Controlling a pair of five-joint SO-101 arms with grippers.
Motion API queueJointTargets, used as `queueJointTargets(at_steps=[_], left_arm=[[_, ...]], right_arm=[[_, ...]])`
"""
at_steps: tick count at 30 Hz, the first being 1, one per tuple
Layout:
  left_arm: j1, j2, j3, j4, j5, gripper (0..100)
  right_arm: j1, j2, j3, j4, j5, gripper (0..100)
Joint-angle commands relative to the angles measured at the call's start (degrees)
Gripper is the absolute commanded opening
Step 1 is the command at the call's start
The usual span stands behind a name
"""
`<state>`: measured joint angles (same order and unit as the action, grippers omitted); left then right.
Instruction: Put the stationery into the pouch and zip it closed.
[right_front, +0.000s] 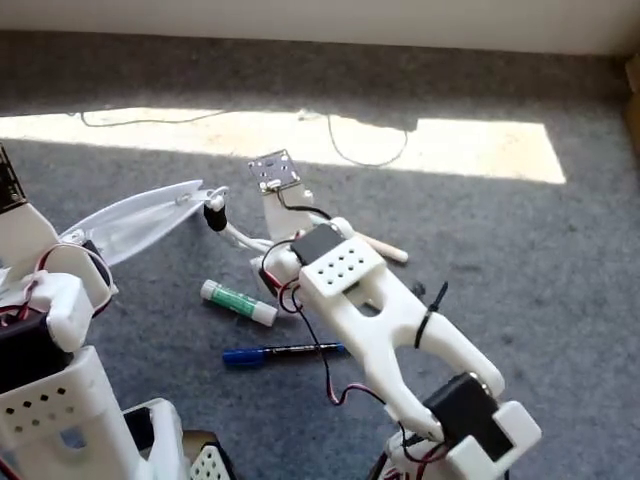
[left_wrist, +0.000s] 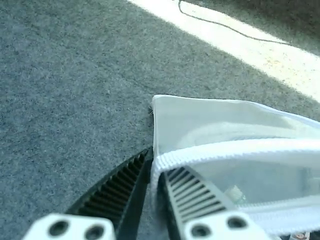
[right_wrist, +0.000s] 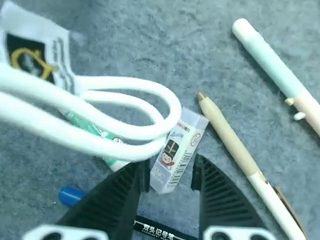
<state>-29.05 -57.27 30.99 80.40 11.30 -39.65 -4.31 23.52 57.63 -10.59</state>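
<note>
A clear white pouch (right_front: 135, 218) (left_wrist: 225, 132) hangs at the left, and my left gripper (left_wrist: 154, 167) is shut on the corner of its zip edge. Its white cord loop (right_wrist: 125, 120) and printed tag (right_wrist: 37, 55) hang above the carpet. My right gripper (right_wrist: 169, 167) is open low over the carpet, its fingers either side of a small white eraser (right_wrist: 175, 157). Beside it lie a beige pen (right_wrist: 230, 140) (right_front: 385, 250) and a pale green and white pen (right_wrist: 277, 65). A green glue stick (right_front: 238, 302) (right_wrist: 95, 132) and a blue pen (right_front: 285, 352) (right_wrist: 70, 195) lie nearer.
The stationery sits on grey carpet (right_front: 520, 260) with a sunlit strip (right_front: 450, 145) and a thin cable (right_front: 365, 155) at the back. The right arm (right_front: 350, 280) covers the eraser in the high view. Carpet to the right is open.
</note>
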Motion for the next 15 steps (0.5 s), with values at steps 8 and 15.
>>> queueJointTargets(at_steps=[8, 15], left_arm=[[-0.57, -0.04, -1.1, -1.14, 0.44, 1], [-0.48, -0.13, 0.57, -1.58, 0.26, 1]], right_arm=[[-0.4, 7.34, -7.78, -1.01, -2.99, 17.1], [1.27, 11.12, -9.63, -1.1, -3.16, 17.0]])
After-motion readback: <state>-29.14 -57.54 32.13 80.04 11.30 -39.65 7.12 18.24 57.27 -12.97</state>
